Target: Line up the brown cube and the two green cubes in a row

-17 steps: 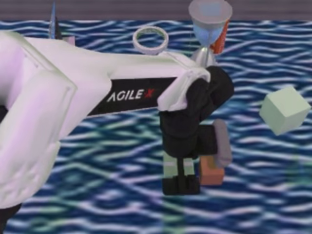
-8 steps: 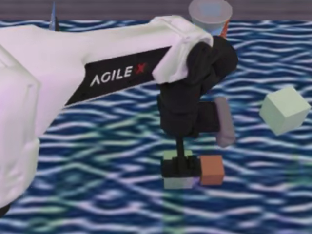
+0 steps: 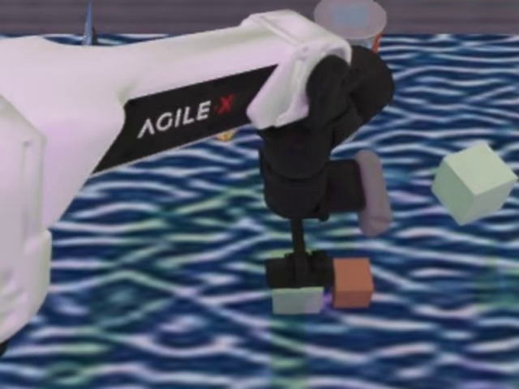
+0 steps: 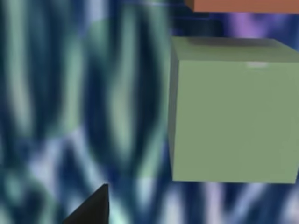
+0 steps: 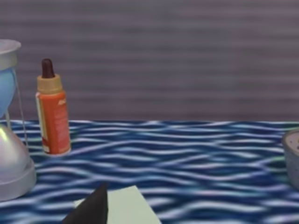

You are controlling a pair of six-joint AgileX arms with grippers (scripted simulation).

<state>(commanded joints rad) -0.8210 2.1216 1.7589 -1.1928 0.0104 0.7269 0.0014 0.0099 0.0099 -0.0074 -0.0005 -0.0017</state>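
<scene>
- Our left hand [image 3: 298,274] stood over the smaller green cube [image 3: 297,300]; we could not tell its finger gap.
- That cube sat close beside the brown cube [image 3: 353,283].
- The larger green cube [image 3: 473,183] lay well apart, at the counter's [image 3: 162,267] right.

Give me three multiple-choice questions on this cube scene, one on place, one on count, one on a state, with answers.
1. Where is the brown cube?
A. right beside a green cube
B. at the table's far left
C. atop the hourglass

2. How many green cubes show in the top view?
A. one
B. two
C. four

3. The other green cube is
A. already in the row
B. off alone at the right
C. stacked on the brown cube

Answers: 1 A, they sit side by side under the left gripper. 2 B, one by the brown cube, one at the right. 3 B, apart from the pair.
</scene>
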